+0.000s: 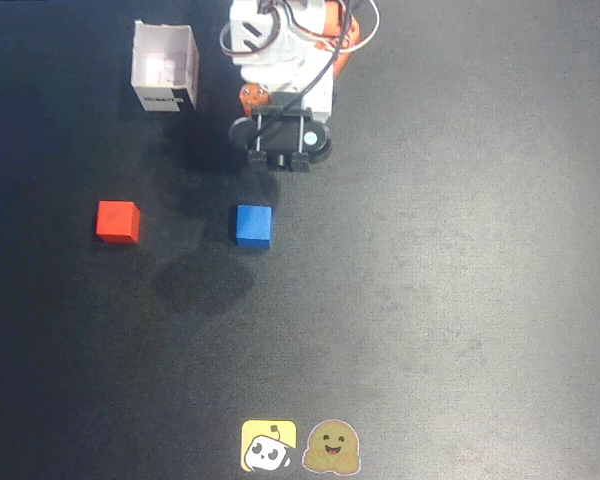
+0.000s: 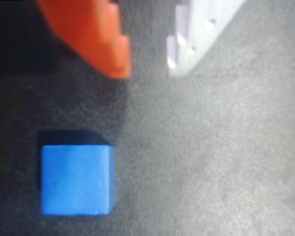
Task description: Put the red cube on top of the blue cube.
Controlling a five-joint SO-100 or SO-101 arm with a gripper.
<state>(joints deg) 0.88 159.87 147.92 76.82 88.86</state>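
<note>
A dark, matte table (image 1: 460, 300) is seen from above, with a small robot arm (image 1: 285, 60) mounted at the top centre and reaching down into the picture. Its gripper (image 2: 150, 71) appears in the wrist view as an orange finger and a white finger with a clear gap of table between them and nothing in it, so the gripper is released and empty.

The red cube (image 1: 117, 221) sits flat on the table toward the left in the overhead view, untouched. The blue cube (image 1: 253, 225) sits to its right, well apart from it, roughly level with it, and just below the arm's head. In the wrist view the blue cube (image 2: 76, 179) lies low and left of the fingertips, not between them.

The relation that matters most: in the overhead view the red cube lies to the left of and below the gripper, farther off than the blue cube. The arm would likely need to swing left to reach it. A cube has no long axis, and its sides look roughly square to the picture edges.

Open table surrounds the red cube on all sides. A white open-topped box (image 1: 164, 68) stands above it, apart. Two cartoon stickers (image 1: 300, 446) lie at the bottom edge, far from both cubes.
</note>
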